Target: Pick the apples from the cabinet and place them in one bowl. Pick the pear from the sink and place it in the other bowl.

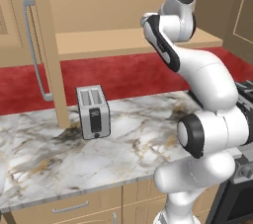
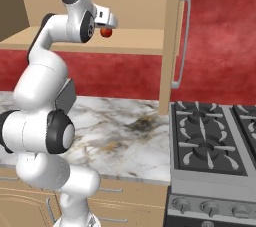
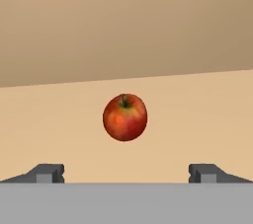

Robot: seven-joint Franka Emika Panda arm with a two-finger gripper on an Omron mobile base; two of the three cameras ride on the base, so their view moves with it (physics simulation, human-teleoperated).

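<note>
1 apple point(image 3: 125, 117) is what the coming move turns on, and it lies straight ahead of the gripper point(image 3: 126, 173), centred between the 2 dark fingertips point(image 3: 47, 172) that stand wide apart at the bottom of the hand view, with nothing between them. Going left to right in that view, the left tip sits well out from the fruit, the apple rests in the middle on the tan cabinet shelf point(image 3: 207, 119) with its stem end facing the camera, and the right tip sits equally far out on the other side, so the gap is wide enough to pass around the fruit. The apple is close to round, so it has no long axis to line up with; any closing direction across its middle should do. It is apart from the tips, a little further into the cabinet, so my judgement is that the hand needs a straight push forward along its own line before it closes. In the left base view the arm reaches up toward the shelf above a toaster point(image 1: 93, 111) on the marble counter point(image 1: 143, 134). In the right base view the same apple shows just beside the front of the hand, on the shelf, left of the open cabinet door point(image 2: 172, 41) and its long bar handle point(image 2: 184, 41).
</note>
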